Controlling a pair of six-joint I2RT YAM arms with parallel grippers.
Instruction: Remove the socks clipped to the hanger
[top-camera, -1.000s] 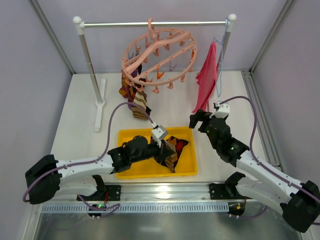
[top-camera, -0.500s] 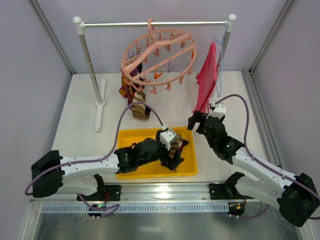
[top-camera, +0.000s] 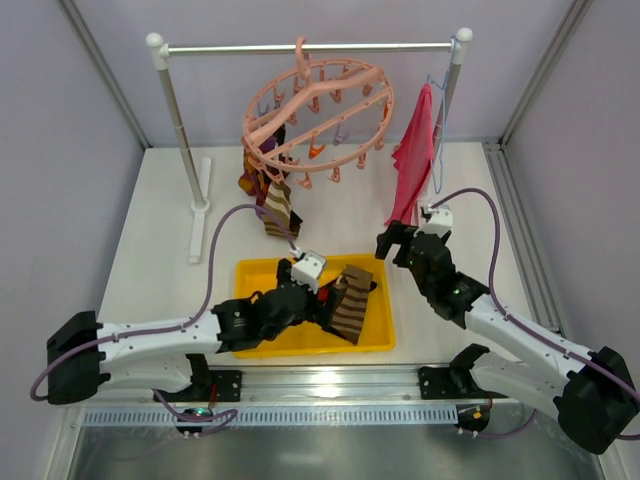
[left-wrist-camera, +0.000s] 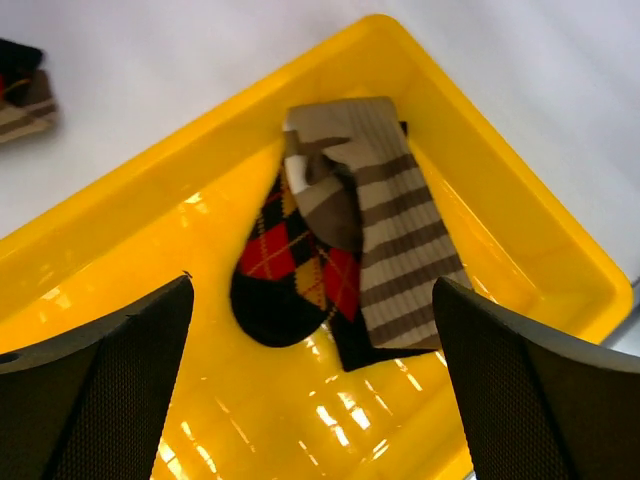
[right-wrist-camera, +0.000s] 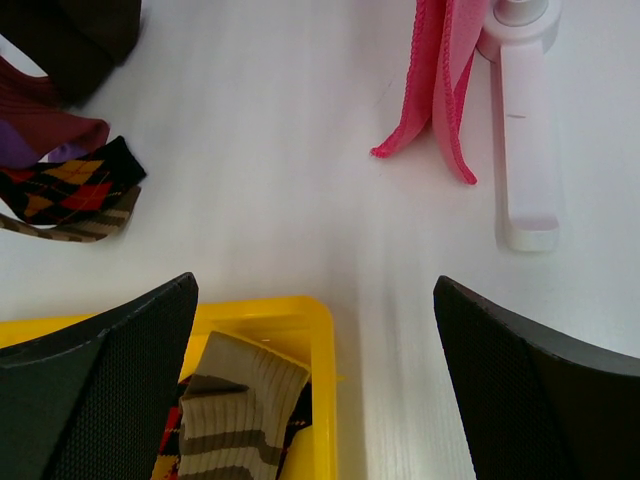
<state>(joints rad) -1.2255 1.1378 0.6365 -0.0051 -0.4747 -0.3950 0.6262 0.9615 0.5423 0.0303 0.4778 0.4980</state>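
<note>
Two socks (left-wrist-camera: 340, 260) lie in your yellow tray (left-wrist-camera: 480, 190), more socks (top-camera: 268, 195) hang clipped at the hanger's (top-camera: 383, 115) left side, and your left fingers (left-wrist-camera: 100, 390) and right fingers (right-wrist-camera: 100, 380) stand spread, empty.

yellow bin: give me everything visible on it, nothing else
The yellow bin is a shallow rectangular tray, glossy plastic by its look, with raised walls and rounded corners. It sits flat on the white table near its front edge. Inside lie a brown-cream striped sock overlapping a dark argyle sock. The left gripper hangs open above it, apparently not touching.
</note>
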